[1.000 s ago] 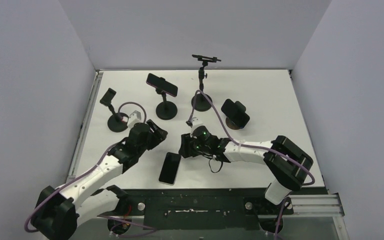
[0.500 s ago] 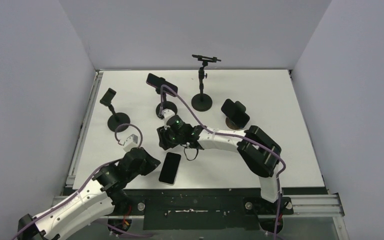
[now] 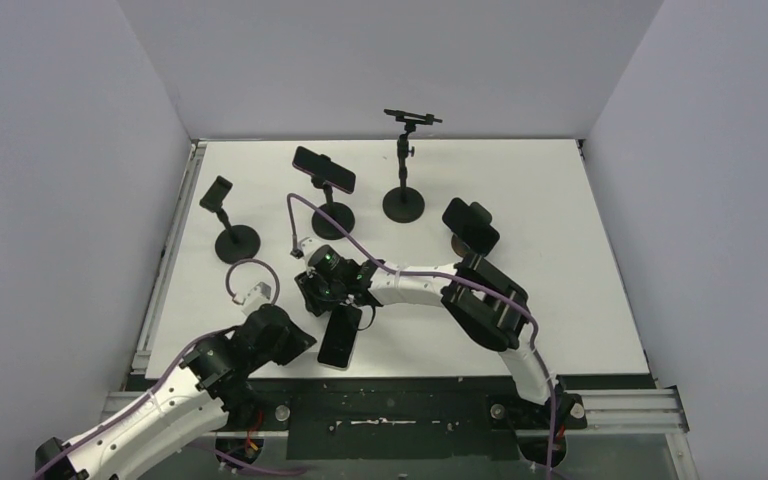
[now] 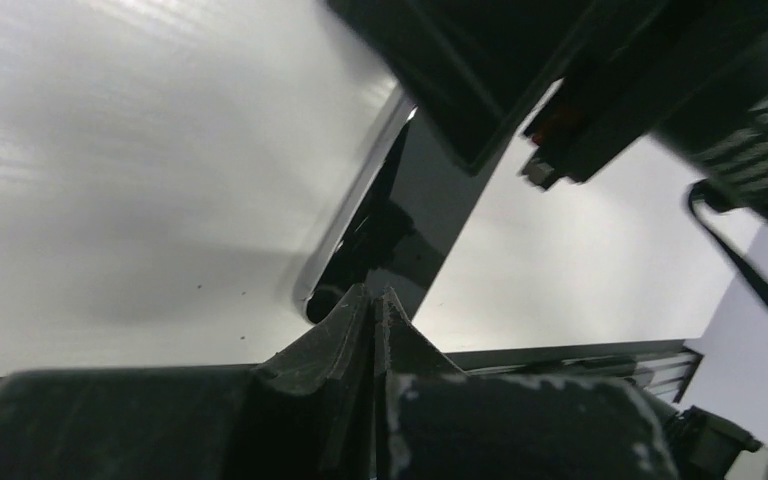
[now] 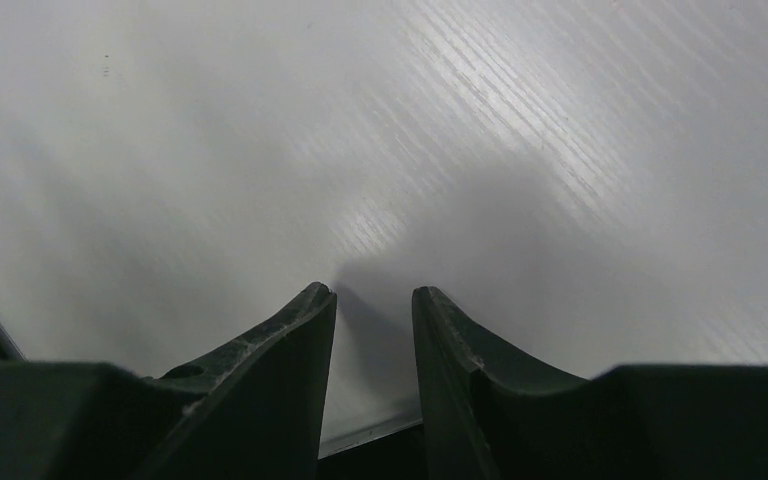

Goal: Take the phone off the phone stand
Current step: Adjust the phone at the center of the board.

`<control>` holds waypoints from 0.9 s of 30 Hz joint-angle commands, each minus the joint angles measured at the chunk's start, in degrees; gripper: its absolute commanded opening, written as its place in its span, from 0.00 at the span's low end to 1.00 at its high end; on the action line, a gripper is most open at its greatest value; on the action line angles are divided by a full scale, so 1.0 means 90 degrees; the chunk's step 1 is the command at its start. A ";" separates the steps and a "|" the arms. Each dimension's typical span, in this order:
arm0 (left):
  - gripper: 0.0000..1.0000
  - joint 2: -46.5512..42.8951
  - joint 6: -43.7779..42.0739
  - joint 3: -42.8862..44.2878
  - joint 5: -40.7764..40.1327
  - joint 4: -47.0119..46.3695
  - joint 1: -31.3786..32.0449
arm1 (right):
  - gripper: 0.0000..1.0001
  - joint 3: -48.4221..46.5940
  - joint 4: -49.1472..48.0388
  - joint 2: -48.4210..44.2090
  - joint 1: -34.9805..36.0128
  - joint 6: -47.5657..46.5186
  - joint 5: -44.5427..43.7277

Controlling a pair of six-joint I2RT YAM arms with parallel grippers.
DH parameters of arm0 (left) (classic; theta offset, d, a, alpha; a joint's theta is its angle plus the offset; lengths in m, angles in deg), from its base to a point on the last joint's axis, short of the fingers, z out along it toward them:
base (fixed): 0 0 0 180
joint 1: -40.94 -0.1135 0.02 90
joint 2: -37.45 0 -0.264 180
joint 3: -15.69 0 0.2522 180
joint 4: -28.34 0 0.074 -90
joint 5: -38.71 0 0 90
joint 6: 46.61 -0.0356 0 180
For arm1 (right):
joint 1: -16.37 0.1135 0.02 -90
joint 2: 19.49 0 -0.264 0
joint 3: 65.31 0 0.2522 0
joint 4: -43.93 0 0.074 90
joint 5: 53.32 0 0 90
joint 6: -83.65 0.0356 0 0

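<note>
The right gripper [image 5: 372, 293] is held with its fingers slightly apart and nothing between them, over the far end of the phone [image 3: 340, 337], which lies flat on the table [image 3: 560, 190]. The left gripper [image 4: 373, 296] is pressed together and empty, just left of the phone. The phone is judged stiff, slick and glass-faced, best pinched across its long edges. Bare table is left to its right. The nearest phone stand [image 3: 332, 216] is set behind it, and the table's front edge is close.

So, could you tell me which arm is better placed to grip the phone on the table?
Probably the right: the right gripper stands part open over the far end of the phone; the left gripper is shut beside it.
</note>
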 commanded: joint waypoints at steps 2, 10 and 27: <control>0.00 0.0586 -0.0291 -0.0193 0.0827 -0.0537 0.0027 | 0.34 0.0119 0.0170 0.0008 -0.0097 -0.0054 -0.0392; 0.00 0.1360 -0.0443 -0.0652 0.1461 -0.2073 0.0032 | 0.33 0.1511 -0.0282 -0.0805 -0.0287 0.0271 -0.0651; 0.00 0.3059 -0.1053 -0.0159 0.1204 -0.3261 -0.0127 | 0.31 0.3606 -0.0713 -0.2314 -0.0329 0.0751 -0.0992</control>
